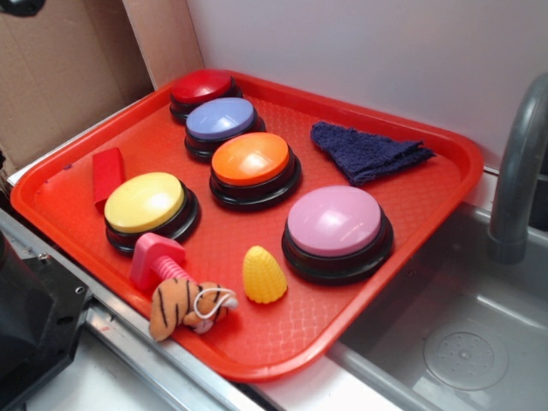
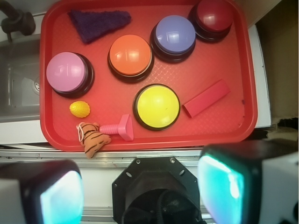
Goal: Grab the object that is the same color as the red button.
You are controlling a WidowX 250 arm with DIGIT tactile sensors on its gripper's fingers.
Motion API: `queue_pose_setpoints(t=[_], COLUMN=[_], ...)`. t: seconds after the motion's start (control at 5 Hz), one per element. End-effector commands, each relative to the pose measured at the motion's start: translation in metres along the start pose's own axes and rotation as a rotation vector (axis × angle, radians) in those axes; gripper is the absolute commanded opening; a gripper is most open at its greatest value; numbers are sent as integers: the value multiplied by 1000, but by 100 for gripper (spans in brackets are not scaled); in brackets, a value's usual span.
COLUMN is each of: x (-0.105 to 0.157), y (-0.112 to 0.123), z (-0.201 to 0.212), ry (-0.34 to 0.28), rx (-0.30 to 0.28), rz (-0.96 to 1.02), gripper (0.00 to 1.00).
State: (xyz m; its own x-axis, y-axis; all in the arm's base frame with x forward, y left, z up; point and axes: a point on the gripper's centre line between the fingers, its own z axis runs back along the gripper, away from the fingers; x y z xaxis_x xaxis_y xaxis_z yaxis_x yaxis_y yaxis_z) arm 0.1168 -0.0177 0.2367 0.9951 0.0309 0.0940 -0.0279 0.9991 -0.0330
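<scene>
Red tray (image 1: 411,282) holds everything, sitting w/ one edge next to a sink (image 1: 479,342). Small matte red block (image 1: 107,174) lies flat near the tray's left edge in the exterior view, just beside the yellow button (image 1: 145,204) but apart from it, nothing on top. Dark-red button (image 1: 202,88) on black base sits in the far corner, by the wall. Next to it along a diagonal: blue-purple button (image 1: 221,120), then orange button (image 1: 251,160), then pink button (image 1: 335,221) toward the sink edge. Navy cloth (image 1: 366,151) is crumpled near the far edge, apart from the buttons. Near the front edge: pink screw toy (image 1: 157,261) touching a striped tiger plush (image 1: 184,306), w/ a yellow corn toy (image 1: 263,275) just beside them. Pincer (image 2: 142,191) is over the bench outside the tray's front edge, well apart from the block; fingers (image 2: 219,182) spread wide, nothing between them
</scene>
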Motion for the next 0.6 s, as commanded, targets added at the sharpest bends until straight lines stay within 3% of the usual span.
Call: queue_pose_setpoints(t=[0.0,0.2,0.4], x=[0,12,18], y=[0,24,45], z=[0,-18,-41], ry=[0,-15,10], rx=[0,-17,25], rz=[0,25,122], gripper=[100,100,100])
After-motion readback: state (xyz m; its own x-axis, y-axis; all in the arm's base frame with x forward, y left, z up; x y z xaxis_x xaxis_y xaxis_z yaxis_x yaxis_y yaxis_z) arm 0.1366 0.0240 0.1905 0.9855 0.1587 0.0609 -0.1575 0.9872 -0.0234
